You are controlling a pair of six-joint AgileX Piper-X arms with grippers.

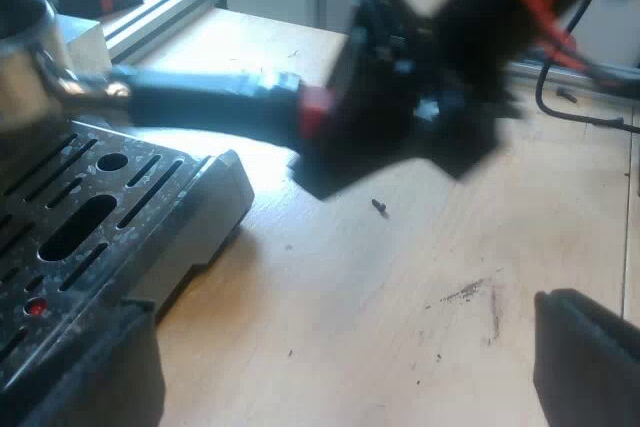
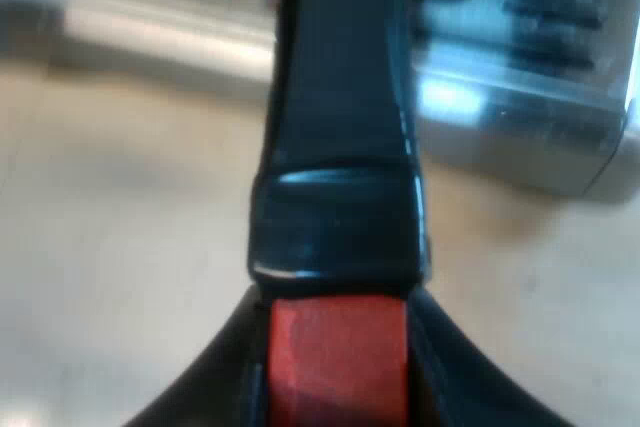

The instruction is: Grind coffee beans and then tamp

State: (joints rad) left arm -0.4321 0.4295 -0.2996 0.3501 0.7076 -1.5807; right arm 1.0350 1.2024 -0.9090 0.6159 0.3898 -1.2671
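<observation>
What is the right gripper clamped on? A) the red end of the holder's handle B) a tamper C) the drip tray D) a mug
A: the right gripper closes from both sides on the red end of the handle, near the espresso machine.

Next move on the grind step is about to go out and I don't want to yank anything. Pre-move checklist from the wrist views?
1. Right jaws gripping the metal holder with the dark, red-ended handle: ok, shut on either side of the red end.
2. Holder's head seated in the silver espresso machine: cannot tell. It sits above the slotted metal drip tray.
3. Left jaws free: ok, open over the pale wooden table, holding nothing.
4. Table near the handle free of debris: not ok, a small dark screw-like bit lies there.
</observation>
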